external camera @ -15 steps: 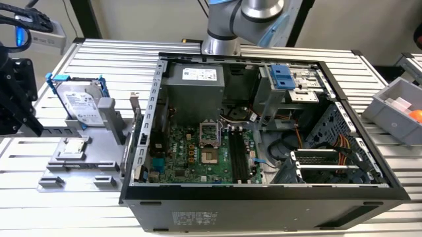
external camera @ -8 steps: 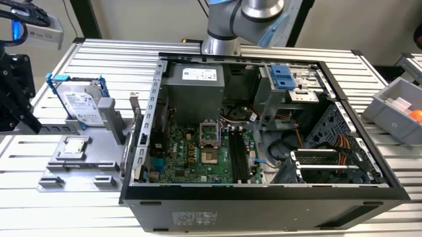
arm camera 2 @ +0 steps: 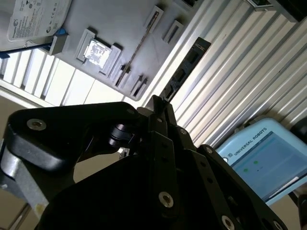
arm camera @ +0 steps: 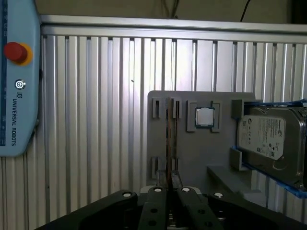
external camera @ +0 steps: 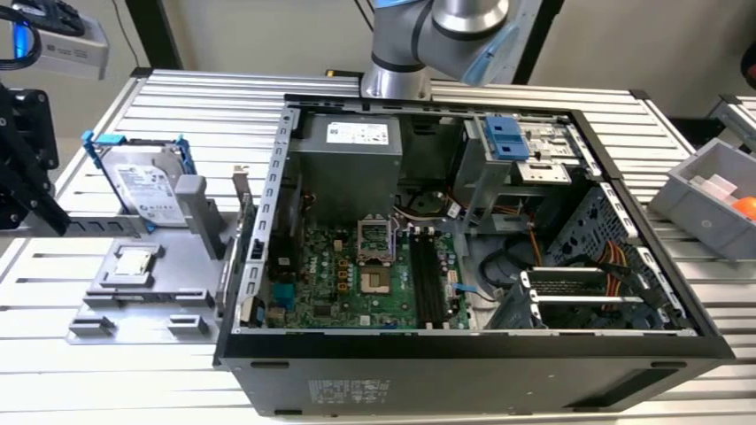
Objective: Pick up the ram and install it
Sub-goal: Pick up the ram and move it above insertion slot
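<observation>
1. Standing on its long edge, the ram is held in the gripper's fingers above a grey holder tray on the ribbed table. It is edge-on in the first wrist view, so it reads as one thin dark line.
2. On the tray lies the small square processor chip. Beyond that is the hard drive in its blue frame. Neither touches the stick.
3. The gripper hangs clear of the tray, lined up with the stick's length in the first wrist view. In the second wrist view its tips look pressed together with the stick between them.
4. The open computer case stands at the exterior view's right of the tray. The long black memory slots on its board look bare, so I'd say the stick has been lifted but not yet fitted.
5. To my eye the stick will be light and stiff, but thin and easily cracked or scratched, being a bare circuit board.
6. The best hold, I reckon, is squarely across the two flat faces near the middle of the free long edge, so it cannot twist. I'd keep off the other long edge and off the short ends. The faces look smooth, so too gentle a squeeze may let it slip.
</observation>
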Tool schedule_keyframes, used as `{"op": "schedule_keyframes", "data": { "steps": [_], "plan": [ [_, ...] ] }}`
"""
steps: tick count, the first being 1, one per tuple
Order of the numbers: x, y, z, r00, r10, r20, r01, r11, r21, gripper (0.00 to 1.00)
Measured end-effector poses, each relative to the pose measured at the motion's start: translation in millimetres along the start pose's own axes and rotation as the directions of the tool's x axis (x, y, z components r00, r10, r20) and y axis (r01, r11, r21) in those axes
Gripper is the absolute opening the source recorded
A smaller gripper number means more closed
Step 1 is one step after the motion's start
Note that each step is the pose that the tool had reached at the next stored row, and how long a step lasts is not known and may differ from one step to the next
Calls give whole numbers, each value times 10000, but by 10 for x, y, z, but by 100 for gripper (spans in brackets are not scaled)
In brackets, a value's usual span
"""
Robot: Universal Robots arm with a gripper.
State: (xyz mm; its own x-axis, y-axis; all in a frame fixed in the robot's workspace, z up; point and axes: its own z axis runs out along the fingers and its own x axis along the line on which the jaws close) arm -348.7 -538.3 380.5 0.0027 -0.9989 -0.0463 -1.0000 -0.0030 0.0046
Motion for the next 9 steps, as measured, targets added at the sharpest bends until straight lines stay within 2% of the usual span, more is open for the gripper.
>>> {"op": "schedule_keyframes", "data": {
  "steps": [4,9],
  "plan": [
    [-1,-3,-3,10000,1,-8,-1,10000,-4,0],
    [-1,-71,-5,10000,2,-9,-2,10000,-7,0]
  ]
}}
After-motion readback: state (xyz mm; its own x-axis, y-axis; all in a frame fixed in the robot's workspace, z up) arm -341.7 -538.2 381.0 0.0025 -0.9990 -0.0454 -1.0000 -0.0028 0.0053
